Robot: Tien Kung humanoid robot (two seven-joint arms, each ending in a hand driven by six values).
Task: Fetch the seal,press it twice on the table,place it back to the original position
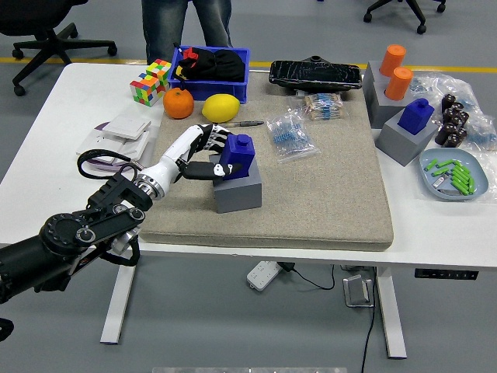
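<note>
A dark blue seal (pixel 239 155) stands slightly tilted on its grey block holder (pixel 238 189) at the left middle of the beige mat (pixel 326 194). My left hand (pixel 211 154) reaches in from the lower left, its white and black fingers (pixel 203 169) wrapped around the seal's left side. My right arm does not show in the head view.
A second blue seal (pixel 417 114) on a grey block and two orange seals (pixel 397 71) stand at the right. An orange (pixel 178 102), a lemon (pixel 220 107), a pen (pixel 247 123), a blue bin (pixel 212 66), bagged parts (pixel 290 133) and a person's legs (pixel 186 23) lie beyond.
</note>
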